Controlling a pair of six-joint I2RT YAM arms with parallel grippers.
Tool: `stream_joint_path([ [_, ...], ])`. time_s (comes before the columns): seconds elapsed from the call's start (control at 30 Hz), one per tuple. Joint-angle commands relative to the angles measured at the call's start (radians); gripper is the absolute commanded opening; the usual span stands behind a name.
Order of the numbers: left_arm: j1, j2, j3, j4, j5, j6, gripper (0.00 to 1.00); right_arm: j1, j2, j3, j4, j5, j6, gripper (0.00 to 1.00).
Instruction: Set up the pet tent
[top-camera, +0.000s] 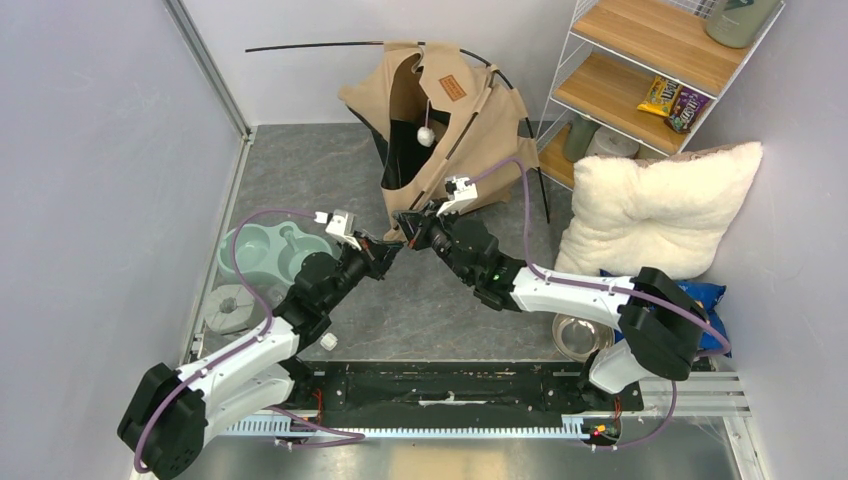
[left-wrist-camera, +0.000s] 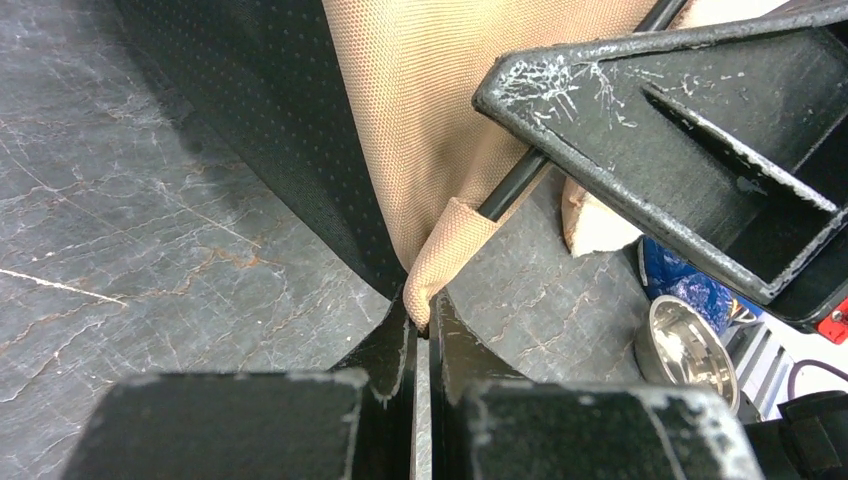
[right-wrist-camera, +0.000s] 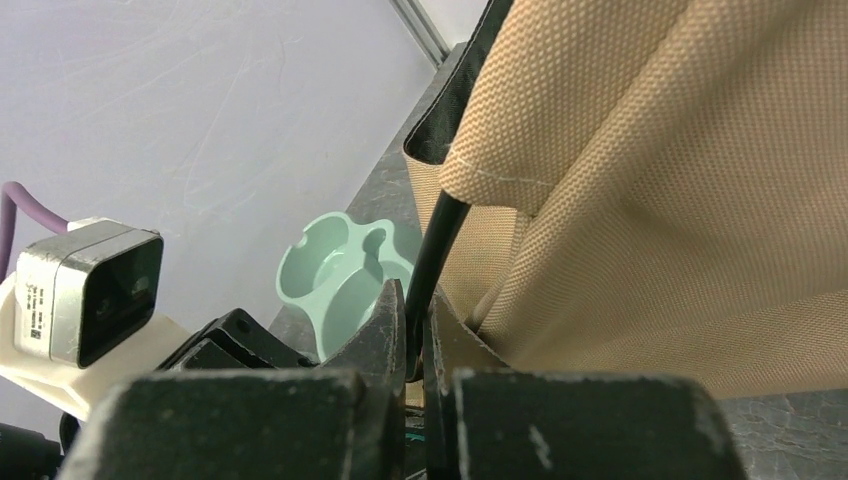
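left fingers (left-wrist-camera: 392, 350) pinched shut on pet tent (left-wrist-camera: 420, 120) corner; right fingers (right-wrist-camera: 386, 330) clamped on pole (right-wrist-camera: 436, 255).

The pet tent (top-camera: 470, 120) is tan woven fabric with a black dotted base panel, thin black poles (top-camera: 300, 46) and a small brown label patch (top-camera: 452, 87). The left tool (top-camera: 393, 244) and right tool (top-camera: 407, 221) are black, scuffed white. Under them the worktop (top-camera: 440, 310) is grey with pale marble veining. Left of the left tool is a mint-green double bowl (top-camera: 265, 250); right of the right tool is a fluffy white pillow (top-camera: 650, 205).
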Motion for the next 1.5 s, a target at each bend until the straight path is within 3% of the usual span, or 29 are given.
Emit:
stream_joint_path([
  [0.0, -0.001, -0.016, 0.071, -0.018, 0.059, 0.023, 0.02, 0.004, 0.021, 0.002, 0.028, 0.084, -0.086, 0.00],
  [0.13, 0.000, -0.034, 0.077, -0.062, 0.077, 0.016, 0.05, 0.005, 0.047, 0.035, -0.023, 0.120, -0.091, 0.00],
  [0.33, 0.000, -0.096, 0.057, -0.101, 0.082, -0.001, 0.42, 0.005, 0.070, 0.058, -0.069, -0.002, -0.097, 0.06],
  [0.5, 0.000, -0.247, 0.041, -0.257, -0.060, -0.015, 0.58, 0.005, 0.077, 0.036, -0.106, -0.067, -0.079, 0.12],
  [0.6, 0.000, -0.365, 0.039, -0.367, -0.171, -0.024, 0.69, 0.005, 0.074, 0.026, -0.134, -0.111, -0.065, 0.27],
  [0.73, -0.001, -0.493, 0.061, -0.482, -0.275, -0.013, 0.92, 0.005, 0.030, 0.035, -0.221, -0.138, 0.005, 0.66],
  [0.83, 0.000, -0.527, 0.107, -0.531, -0.272, 0.028, 0.93, 0.005, -0.035, 0.093, -0.385, -0.164, 0.034, 0.80],
  [1.0, -0.001, -0.474, 0.184, -0.600, -0.254, 0.040, 0.92, 0.005, -0.143, 0.094, -0.569, -0.097, 0.079, 0.90],
  [1.27, -0.001, -0.311, 0.274, -0.603, -0.163, 0.015, 0.85, 0.005, -0.283, 0.052, -0.745, 0.055, 0.170, 0.93],
  [1.47, 0.000, -0.191, 0.318, -0.507, 0.008, -0.005, 0.82, 0.005, -0.388, 0.039, -0.858, 0.116, 0.208, 0.92],
])
